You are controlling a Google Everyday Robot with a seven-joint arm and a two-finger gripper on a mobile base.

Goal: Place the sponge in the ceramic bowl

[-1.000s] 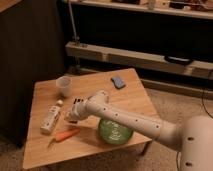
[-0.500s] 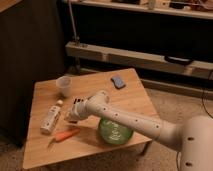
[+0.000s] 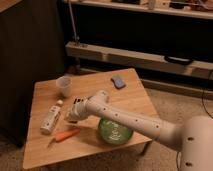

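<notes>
Inspector: Status?

Operator: On the wooden table [image 3: 42, 97], the green ceramic bowl [image 3: 115, 131] sits near; my gripper [image 3: 72, 114] is left of it, fingers pressed together; the blue-grey sponge [image 3: 118, 81] lies far side, well apart. I'd spread the fingers, then descend squarely.

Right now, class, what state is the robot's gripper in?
Gripper: shut, nothing visibly held, low over the table beside the white bottle; sponge lies apart.
</notes>
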